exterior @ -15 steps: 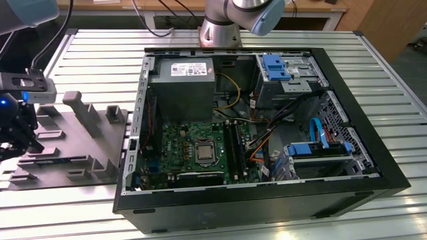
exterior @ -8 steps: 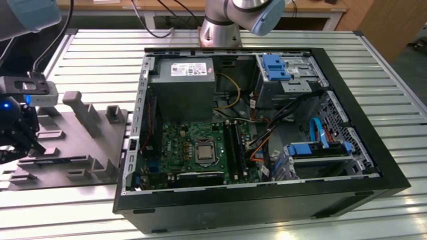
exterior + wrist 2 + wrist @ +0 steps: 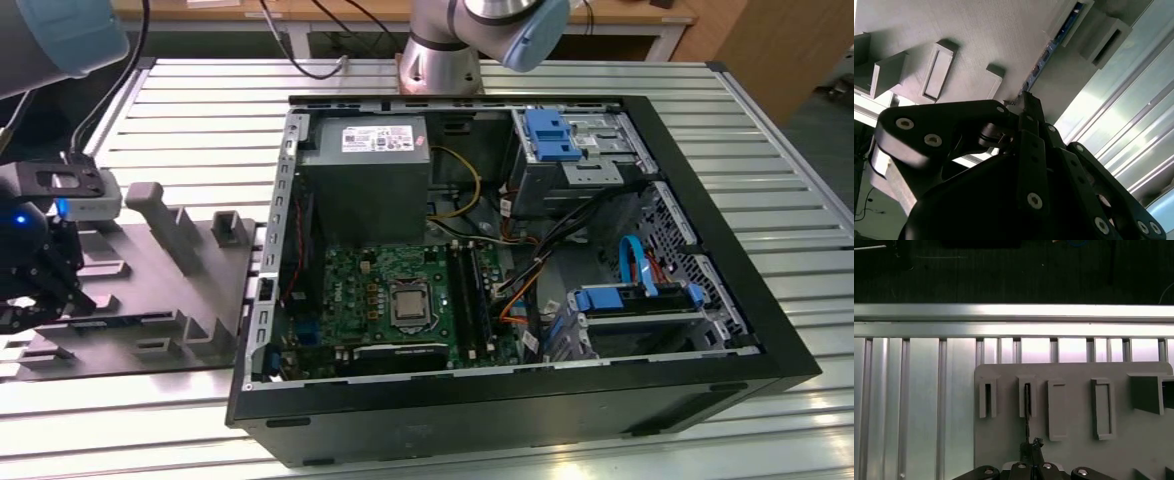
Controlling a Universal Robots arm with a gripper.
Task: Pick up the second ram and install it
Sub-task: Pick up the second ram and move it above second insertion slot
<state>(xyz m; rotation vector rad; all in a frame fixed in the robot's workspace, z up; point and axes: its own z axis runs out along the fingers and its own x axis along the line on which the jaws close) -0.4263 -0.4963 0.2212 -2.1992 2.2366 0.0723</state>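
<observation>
The job is at the picking-up step. The gripper (image 3: 1032, 450) is down over a grey tray (image 3: 160, 300) at the exterior view's left, well apart from the open computer (image 3: 747, 340).

The memory stick (image 3: 1027, 412) stands on its thin edge in one of the tray's narrow holders (image 3: 1019, 397). In the second wrist view it shows as a blue strip (image 3: 1048, 50) that runs from the holder down to the fingers (image 3: 1030, 112). The fingers look pressed close together on the near end of the stick, pinching it. The stick is not out of the holder yet, and it is not in the computer yet.

I think getting it out calls for a straight pull up out of the holder, because the holder is tight and a tilt could make the stick catch. The stick is thin and flat, so the hold has to be firm but gentle.

Inside the computer lies a green board (image 3: 387, 300), and on it are long black slots (image 3: 467, 290) where such a stick would go. Wires and bright blue brackets (image 3: 547, 135) sit close by, so there is not much room in there.

The tabletop (image 3: 174, 110) is made of long silver metal strips with grooves between them. The tray and the computer both rest on it. The arm's base (image 3: 441, 60) stands at the far edge. Behind it are black cables and some wooden furniture.
</observation>
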